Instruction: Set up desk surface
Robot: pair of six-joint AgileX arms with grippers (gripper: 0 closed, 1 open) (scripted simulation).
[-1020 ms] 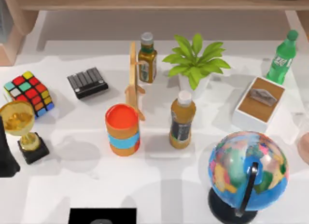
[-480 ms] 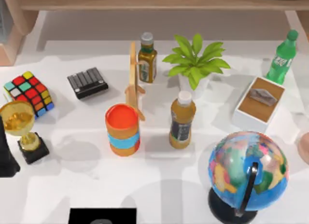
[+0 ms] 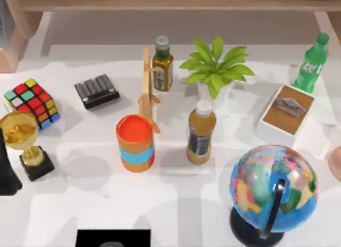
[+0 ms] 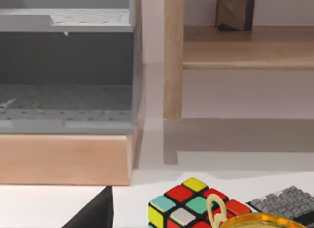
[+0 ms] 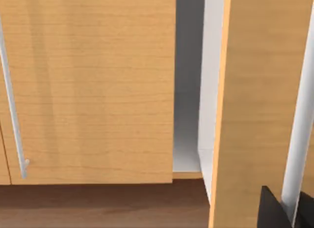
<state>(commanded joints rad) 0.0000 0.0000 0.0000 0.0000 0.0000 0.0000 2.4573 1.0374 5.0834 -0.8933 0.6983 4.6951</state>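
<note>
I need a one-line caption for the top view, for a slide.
White desk surface crowded with a globe, potted plant, two juice bottles, orange cup, trophy and puzzle cube.

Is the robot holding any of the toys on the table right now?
That cannot be told. The Rubik's cube, trophy and globe all stand free on the desk surface.

Seen from above, looking steeply down on the white desk surface, shelf board along the far edge. Left wrist view: low and close, facing that shelf, sharing with the top view the colour cube, gold trophy and dark keypad. Right wrist view: close against wooden cabinet panels.
</note>
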